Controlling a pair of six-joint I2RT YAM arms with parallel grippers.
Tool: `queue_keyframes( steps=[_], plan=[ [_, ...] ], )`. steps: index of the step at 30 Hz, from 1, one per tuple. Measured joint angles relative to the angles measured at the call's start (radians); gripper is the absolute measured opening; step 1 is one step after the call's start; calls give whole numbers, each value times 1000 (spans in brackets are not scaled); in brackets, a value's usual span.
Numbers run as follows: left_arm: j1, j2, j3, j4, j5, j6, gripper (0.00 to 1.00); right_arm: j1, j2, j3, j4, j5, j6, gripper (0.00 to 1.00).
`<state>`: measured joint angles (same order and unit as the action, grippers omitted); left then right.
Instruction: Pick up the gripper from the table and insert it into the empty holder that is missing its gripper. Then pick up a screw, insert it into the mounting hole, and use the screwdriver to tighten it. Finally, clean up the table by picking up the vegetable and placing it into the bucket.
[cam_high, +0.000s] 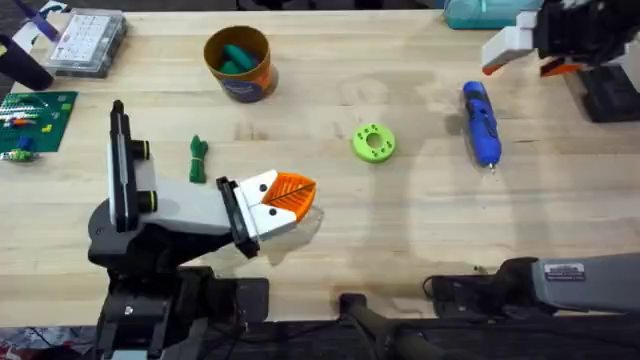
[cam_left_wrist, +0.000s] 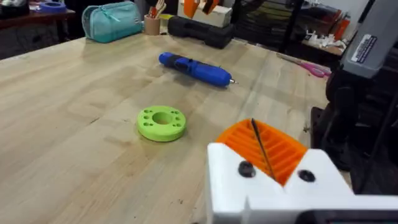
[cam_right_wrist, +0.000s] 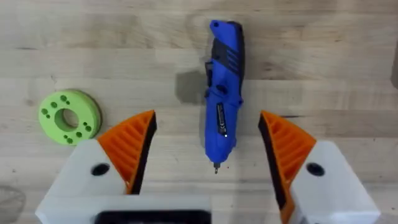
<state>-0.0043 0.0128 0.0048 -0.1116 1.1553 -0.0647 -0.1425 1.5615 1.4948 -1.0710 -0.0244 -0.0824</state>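
Across the wooden surface (cam_high: 420, 210), from left to right in the overhead view: one clear compartment box (cam_high: 88, 42) sits at about ten o'clock from the middle, with one green board (cam_high: 35, 120) below it at nine o'clock. One orange-yellow bucket (cam_high: 239, 62) with a blue band stands toward eleven o'clock; something green already lies inside it, though what it is I cannot tell from this height. One dark green vegetable (cam_high: 198, 159) lies on the surface below the bucket, just beside the left arm. The left tool (cam_high: 283, 197) hangs well above the surface just left of the middle, its orange pads pressed together and holding nothing; the left wrist view shows only a thin dark seam between them (cam_left_wrist: 264, 149).

One lime-green disc (cam_high: 374, 142) with a centre hole lies near the middle, apart from everything else. One blue screwdriver (cam_high: 481, 122) lies at two o'clock, its metal bit pointing toward six o'clock. In the right wrist view the right tool (cam_right_wrist: 211, 146) hangs above it, fingers (cam_right_wrist: 130, 143) spread wide to either side of the screwdriver (cam_right_wrist: 222, 93), not touching it. One teal pouch (cam_high: 478, 12) sits at the far edge, at one o'clock.
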Motion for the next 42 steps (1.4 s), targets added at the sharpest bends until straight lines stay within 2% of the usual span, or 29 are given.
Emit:
queue_keyframes(
  steps=[13,24,28,35,42],
  plan=[
    [0,0,0,0,0,0,6,-60,233,0,72,-22,-84,990],
    [0,0,0,0,0,0,6,-61,359,0,140,-22,-107,990],
    [0,0,0,0,0,0,6,-61,377,-9,163,-22,-109,990],
    [0,0,0,0,0,0,6,-61,381,-94,221,-22,-109,990],
    [0,0,0,0,0,0,6,-61,382,-98,241,-15,-109,990]
  ],
)
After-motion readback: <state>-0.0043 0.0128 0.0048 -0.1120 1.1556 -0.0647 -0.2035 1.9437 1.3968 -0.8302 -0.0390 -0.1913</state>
